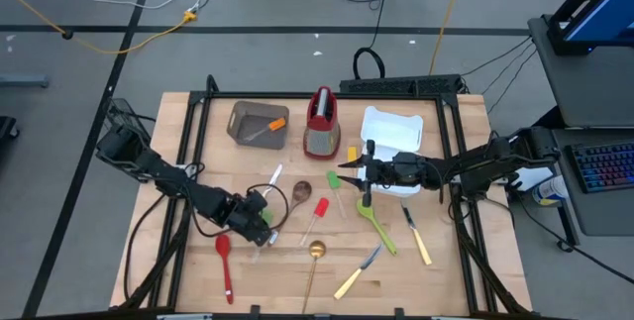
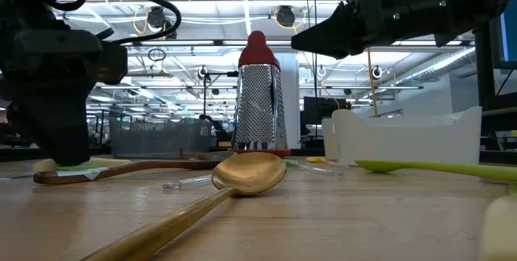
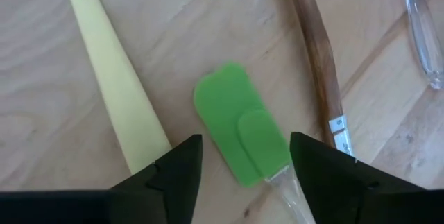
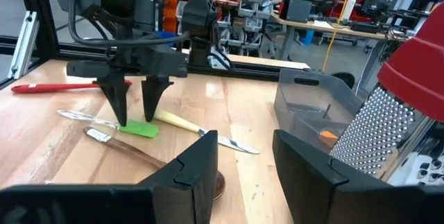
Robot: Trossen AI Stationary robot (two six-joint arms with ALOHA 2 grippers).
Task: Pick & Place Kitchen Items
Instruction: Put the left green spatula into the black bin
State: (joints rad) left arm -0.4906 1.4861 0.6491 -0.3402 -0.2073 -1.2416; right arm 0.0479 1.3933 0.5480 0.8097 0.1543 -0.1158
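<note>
Kitchen items lie scattered flat across the wooden tabletop (image 1: 198, 290), which suggests most are not yet sorted; only an orange-tipped piece sits inside the brown bin (image 1: 258, 122), so I judge the task to be early on. The left gripper (image 1: 260, 223) is lowered over a small green spatula (image 3: 239, 134), its fingers (image 3: 173, 172) spread apart and straddling the green head without touching it, probably poised either to close on it or having just let go; the pictures alone do not say which. The right gripper (image 1: 349, 173) hovers above the tabletop near the white tray (image 1: 391, 122), its fingers (image 4: 198, 165) parted and holding nothing, apparently waiting. The left wrist view shows what the high view cannot: the spatula lies between a yellow-handled knife (image 3: 114, 85) and a wooden spoon (image 3: 316, 64) handle, close to both, with a clear handle running off beneath the fingers, so a grasp there risks nudging the neighbours. The right wrist view confirms from the side that the left fingertips stand just at the spatula's level. The low view alone shows the gold long-handled spoon (image 2: 242, 176) lying bowl-up and how tall the red-and-steel grater (image 2: 258, 99) stands. Only the high view gives the whole layout, including a red spatula (image 1: 225, 261) near the front-left and a green spoon (image 1: 374, 223) beside the right arm.
</note>
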